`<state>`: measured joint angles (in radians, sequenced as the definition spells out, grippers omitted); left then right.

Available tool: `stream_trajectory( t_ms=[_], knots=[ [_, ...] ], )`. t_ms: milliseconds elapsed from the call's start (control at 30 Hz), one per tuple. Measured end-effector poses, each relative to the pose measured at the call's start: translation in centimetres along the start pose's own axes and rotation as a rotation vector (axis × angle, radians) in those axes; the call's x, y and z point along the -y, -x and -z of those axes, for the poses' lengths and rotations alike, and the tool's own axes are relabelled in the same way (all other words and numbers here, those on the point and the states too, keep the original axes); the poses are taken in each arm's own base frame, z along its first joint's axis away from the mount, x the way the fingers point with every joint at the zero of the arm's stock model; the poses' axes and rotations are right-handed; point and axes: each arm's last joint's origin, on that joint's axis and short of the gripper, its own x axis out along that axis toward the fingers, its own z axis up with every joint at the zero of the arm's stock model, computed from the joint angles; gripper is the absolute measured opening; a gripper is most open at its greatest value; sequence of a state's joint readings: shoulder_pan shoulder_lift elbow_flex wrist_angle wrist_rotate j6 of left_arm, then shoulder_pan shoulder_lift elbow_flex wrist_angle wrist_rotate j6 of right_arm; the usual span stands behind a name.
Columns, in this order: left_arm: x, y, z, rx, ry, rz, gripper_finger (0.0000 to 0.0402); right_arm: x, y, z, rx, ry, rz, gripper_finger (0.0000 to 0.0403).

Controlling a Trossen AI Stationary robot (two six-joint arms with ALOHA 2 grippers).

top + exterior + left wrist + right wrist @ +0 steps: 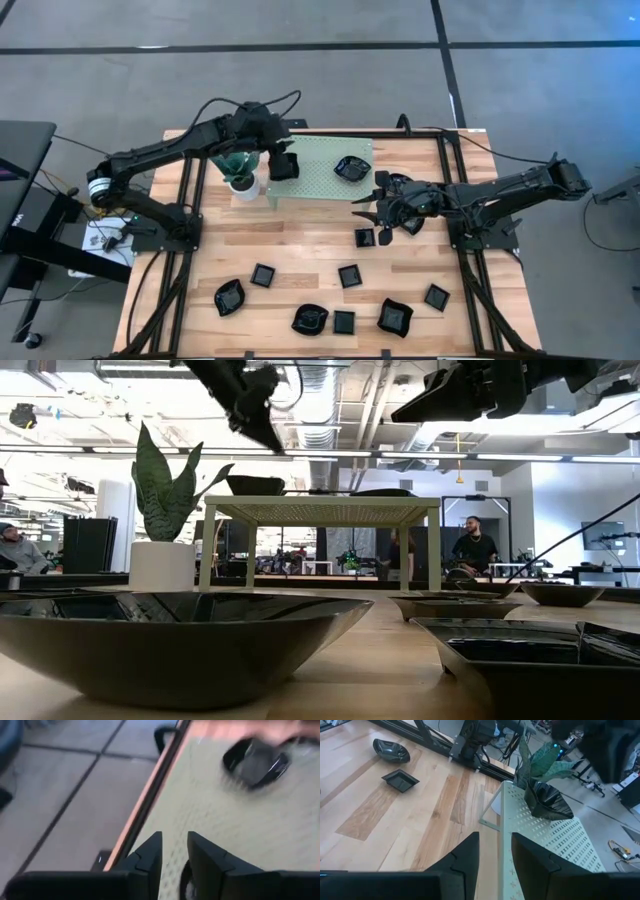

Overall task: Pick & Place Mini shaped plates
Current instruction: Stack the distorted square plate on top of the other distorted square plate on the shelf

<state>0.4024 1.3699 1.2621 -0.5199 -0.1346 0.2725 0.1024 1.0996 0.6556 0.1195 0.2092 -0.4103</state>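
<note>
Two mini shaped plates sit on the pale green perforated stand (320,165): one (352,168) toward its right end, one (547,802) at its left end beside the potted plant (243,170). My left gripper (174,852) hovers open over the stand's left end, pointing along it; a dark rim (184,881) shows just under its fingers. My right gripper (495,850) hangs open and empty over the table just off the stand's near right corner, pointing left. Several more black plates lie on the table's near half, one of them (349,276) in the middle.
A plate (365,238) lies just near of my right gripper and another (410,222) under that arm. The plant stands at the stand's left end under my left arm. Bare wood lies between the stand and the near plates. People sit in the room beyond the table.
</note>
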Motion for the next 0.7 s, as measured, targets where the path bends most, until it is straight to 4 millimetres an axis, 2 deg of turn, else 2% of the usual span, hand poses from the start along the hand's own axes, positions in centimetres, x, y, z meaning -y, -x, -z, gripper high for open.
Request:
stream_trajectory(
  t_ms=[133,300,467,700],
  knots=[
    [2.5,1.4,-1.2,0.091,0.052,0.118,0.0095,0.0,0.0,0.0,0.000,0.004,0.001,0.0108],
    [6.9,2.3,-1.4,0.112,-0.006,0.282,0.0095,0.0,0.0,0.0,0.000,-0.004,0.000,0.0108],
    [11.3,2.4,0.4,0.058,-0.098,0.398,0.0095,-0.4,0.0,0.0,-0.007,-0.092,-0.020,0.0108],
    [15.6,2.0,3.7,0.010,-0.040,0.496,0.0095,-2.0,0.4,-0.4,-0.005,-0.157,-0.089,0.0108]
  ],
)
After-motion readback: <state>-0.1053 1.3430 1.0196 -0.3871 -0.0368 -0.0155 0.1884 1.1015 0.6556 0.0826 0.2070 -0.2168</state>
